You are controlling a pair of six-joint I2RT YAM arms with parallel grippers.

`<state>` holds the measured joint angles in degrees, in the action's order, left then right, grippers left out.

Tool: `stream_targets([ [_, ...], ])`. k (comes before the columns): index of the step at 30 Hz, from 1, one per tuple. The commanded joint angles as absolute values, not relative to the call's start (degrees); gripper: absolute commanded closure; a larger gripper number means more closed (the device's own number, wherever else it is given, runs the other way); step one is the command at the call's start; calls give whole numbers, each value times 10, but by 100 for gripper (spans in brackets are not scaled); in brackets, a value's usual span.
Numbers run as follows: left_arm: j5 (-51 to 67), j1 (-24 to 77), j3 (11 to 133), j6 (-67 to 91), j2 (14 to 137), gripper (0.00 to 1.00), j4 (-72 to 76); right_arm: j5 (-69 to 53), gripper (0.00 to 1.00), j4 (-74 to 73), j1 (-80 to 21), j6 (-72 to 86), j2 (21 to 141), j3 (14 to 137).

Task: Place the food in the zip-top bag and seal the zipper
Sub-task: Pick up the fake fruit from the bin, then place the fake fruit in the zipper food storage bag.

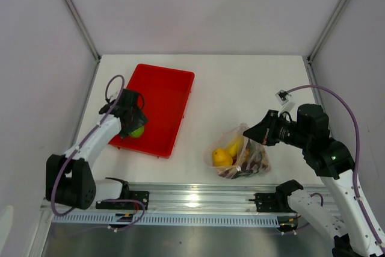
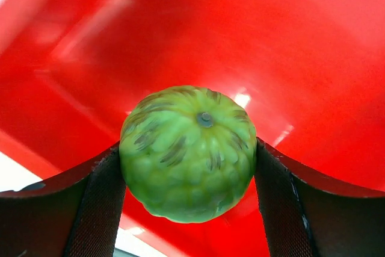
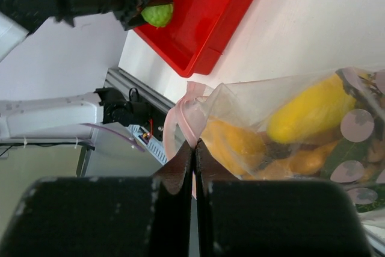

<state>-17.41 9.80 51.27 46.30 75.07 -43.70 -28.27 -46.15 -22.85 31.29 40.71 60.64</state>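
A green bumpy fruit is held up over the red tray's near left corner (image 1: 138, 130). My left gripper (image 1: 136, 124) straddles it, and both fingers (image 2: 99, 209) touch its sides. The clear zip-top bag (image 1: 243, 159) lies on the white table right of centre. It holds a yellow mango (image 1: 234, 147), an orange fruit (image 1: 220, 157) and darker food. My right gripper (image 3: 194, 145) is shut on the bag's mouth edge, pinching the pinkish zipper (image 3: 186, 115). In the right wrist view the mango (image 3: 313, 109) and the orange fruit (image 3: 234, 145) show through the plastic.
The red tray (image 1: 162, 94) lies left of centre, empty. An aluminium rail (image 1: 192, 200) with both arm bases runs along the near edge. White walls close off the back and both sides.
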Motion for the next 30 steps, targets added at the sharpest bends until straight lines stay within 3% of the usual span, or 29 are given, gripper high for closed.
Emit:
stream_targets([
  [1,-132,156,519,438,674,84,-408,-250,100,-468,-227,316,407,630],
  [5,-30,258,521,392,556,99,-348,-234,100,-475,-227,330,402,625],
  [8,91,315,507,378,499,99,-263,-226,100,-476,-227,347,396,621],
  [12,153,416,529,379,497,99,-233,-225,100,-475,-229,373,383,634],
  [22,178,602,538,383,553,99,-111,-220,100,-500,-229,386,383,674],
  [30,169,644,580,387,623,99,-88,-227,100,-508,-229,386,370,669],
])
